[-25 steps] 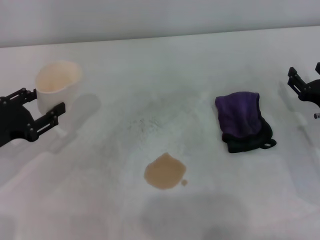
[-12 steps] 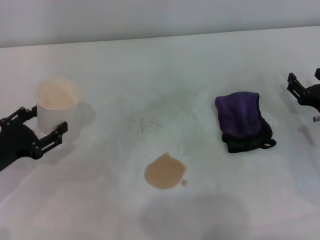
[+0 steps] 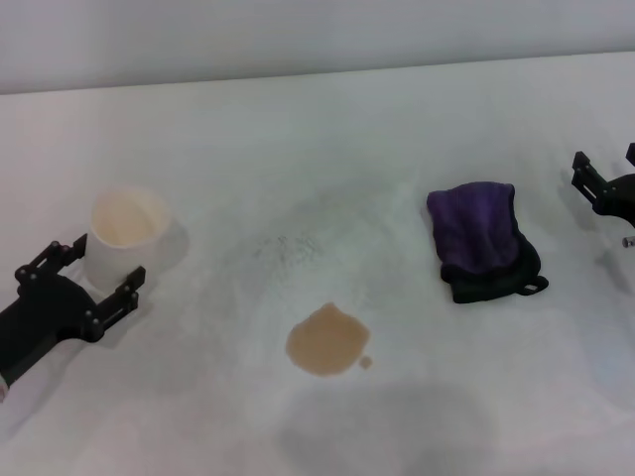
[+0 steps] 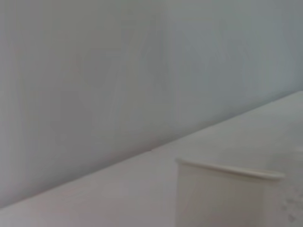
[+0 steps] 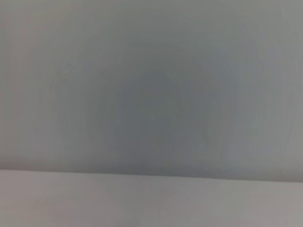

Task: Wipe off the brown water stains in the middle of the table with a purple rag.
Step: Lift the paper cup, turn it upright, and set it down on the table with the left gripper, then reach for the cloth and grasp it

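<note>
Paper cup, rag and stain on the white desk (image 3: pixel 327 129)

The paper cup (image 3: pixel 124 233), tan inside, stands at 9 o'clock between the left gripper (image 3: pixel 89 278)'s spread fingers. Brown water stains (image 3: pixel 327 340) lie mid-desk; purple rag (image 3: pixel 483 241) at 3 o'clock, right gripper (image 3: pixel 607 177) open by that edge.

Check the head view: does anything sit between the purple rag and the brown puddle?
No. In the head view only bare table separates the purple rag from the brown water stains; the tiny droplet lies beside the puddle.

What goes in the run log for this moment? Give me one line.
stage: before wipe | left gripper: open, beside paper cup | right gripper: open, right of purple rag | brown water stains: untouched on table
</note>
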`<state>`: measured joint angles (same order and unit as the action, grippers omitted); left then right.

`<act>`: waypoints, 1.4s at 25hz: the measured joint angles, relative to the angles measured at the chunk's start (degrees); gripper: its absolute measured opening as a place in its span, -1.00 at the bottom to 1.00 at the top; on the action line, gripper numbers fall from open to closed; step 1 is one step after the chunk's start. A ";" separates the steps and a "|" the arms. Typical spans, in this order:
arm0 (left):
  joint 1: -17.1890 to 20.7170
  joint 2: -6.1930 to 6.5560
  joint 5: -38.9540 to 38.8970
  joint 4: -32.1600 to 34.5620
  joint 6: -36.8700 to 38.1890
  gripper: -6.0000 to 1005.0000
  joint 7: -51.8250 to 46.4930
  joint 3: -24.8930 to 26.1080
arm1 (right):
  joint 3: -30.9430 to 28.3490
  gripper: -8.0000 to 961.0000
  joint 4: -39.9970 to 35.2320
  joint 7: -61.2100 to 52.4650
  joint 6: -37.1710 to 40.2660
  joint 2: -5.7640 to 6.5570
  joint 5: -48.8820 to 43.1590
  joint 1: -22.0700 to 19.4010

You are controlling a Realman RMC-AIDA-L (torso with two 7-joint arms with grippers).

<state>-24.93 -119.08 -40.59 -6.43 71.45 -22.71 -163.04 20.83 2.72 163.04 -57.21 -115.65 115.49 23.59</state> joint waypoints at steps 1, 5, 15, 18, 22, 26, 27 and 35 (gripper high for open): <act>0.09 0.00 -0.05 0.49 -0.54 0.50 0.04 0.00 | 0.00 0.60 0.00 0.00 0.12 0.02 0.00 0.03; 0.66 -0.03 -0.09 2.87 -2.82 0.50 0.30 0.00 | 0.00 0.60 0.00 0.00 0.74 0.06 0.00 0.22; 2.67 -0.25 -0.02 6.22 -4.09 0.49 0.03 0.00 | 0.00 0.60 -0.47 0.00 2.22 0.08 0.00 0.63; 3.32 -0.29 -0.04 6.65 -4.12 0.48 0.28 0.00 | 0.00 0.60 -0.48 0.00 2.50 0.08 0.00 0.72; 3.63 -0.18 -0.31 6.56 -4.49 0.49 0.31 0.00 | 0.07 0.60 -0.51 0.00 2.67 0.08 0.00 0.83; 3.44 -0.10 -0.52 6.64 -5.03 0.50 0.33 0.00 | 1.20 0.60 -0.64 0.00 2.89 0.08 0.00 0.86; 3.36 -0.10 -0.52 6.64 -5.03 0.50 0.42 0.00 | 1.31 0.60 -0.66 0.00 2.97 0.08 0.00 0.86; 3.59 -0.17 -0.38 6.69 -4.75 0.74 2.85 0.00 | 1.40 0.60 -0.70 0.03 2.87 0.08 0.00 0.77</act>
<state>-21.34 -119.25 -40.97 0.27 66.71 -19.86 -163.03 22.23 2.02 163.07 -54.35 -115.57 115.49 24.36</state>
